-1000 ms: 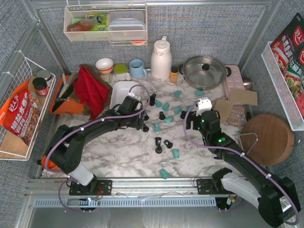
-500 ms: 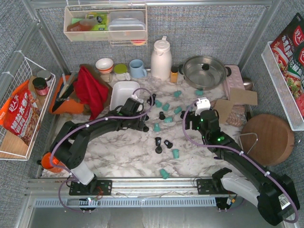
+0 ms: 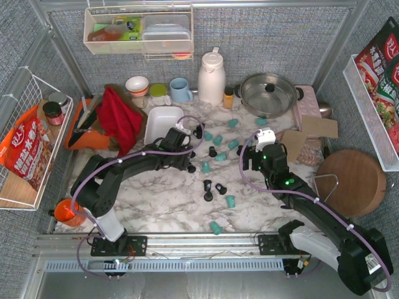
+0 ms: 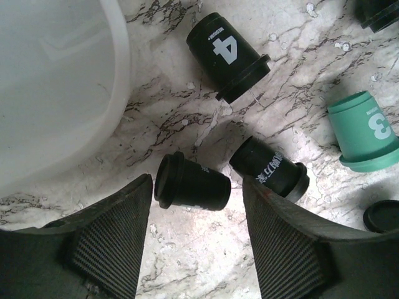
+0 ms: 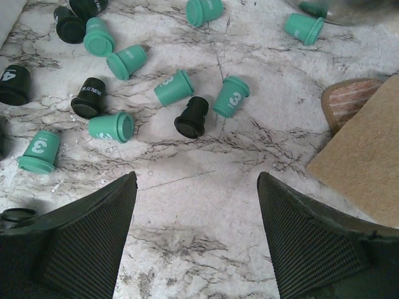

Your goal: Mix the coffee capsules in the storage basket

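Left wrist: my left claw (image 4: 196, 187) stands open astride a black capsule (image 4: 190, 189) lying just beside the basket (image 4: 62, 93); pickup step, I judge, so next I pinch and lift it in; right claw (image 5: 196, 180) wide, empty

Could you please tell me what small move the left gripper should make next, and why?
Probably close the left gripper on the small black cup-shaped coffee capsule lying on its side between its open jaws. The jaws stand on either side of it, and the shallow white rectangular storage basket just alongside shows no capsules in the part that is visible.
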Controlling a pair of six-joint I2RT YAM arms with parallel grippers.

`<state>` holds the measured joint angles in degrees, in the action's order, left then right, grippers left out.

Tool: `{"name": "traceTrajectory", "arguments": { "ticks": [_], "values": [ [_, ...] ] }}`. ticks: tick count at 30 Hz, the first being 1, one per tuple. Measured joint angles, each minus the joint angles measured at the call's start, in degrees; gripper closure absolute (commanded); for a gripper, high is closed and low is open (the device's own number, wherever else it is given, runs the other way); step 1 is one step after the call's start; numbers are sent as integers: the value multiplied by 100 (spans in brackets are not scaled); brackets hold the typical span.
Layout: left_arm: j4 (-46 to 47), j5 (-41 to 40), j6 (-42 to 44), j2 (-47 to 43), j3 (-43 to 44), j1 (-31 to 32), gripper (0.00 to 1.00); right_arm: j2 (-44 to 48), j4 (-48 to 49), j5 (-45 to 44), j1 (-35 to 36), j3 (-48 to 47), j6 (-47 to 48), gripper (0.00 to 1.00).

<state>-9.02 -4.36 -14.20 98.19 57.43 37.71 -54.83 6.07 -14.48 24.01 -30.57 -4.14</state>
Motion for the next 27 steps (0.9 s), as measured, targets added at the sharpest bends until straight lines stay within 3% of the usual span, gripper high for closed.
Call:
{"name": "traceTrajectory", "arguments": {
  "ticks": [13, 27],
  "values": [
    [0, 0, 63, 122, -79, -15, 36, -2, -7, 31, 0, -2, 17, 18],
    [-46, -17, -4, 9, -85, -20, 48, 0, -7, 37, 0, -7, 22, 18]
  ]
}}
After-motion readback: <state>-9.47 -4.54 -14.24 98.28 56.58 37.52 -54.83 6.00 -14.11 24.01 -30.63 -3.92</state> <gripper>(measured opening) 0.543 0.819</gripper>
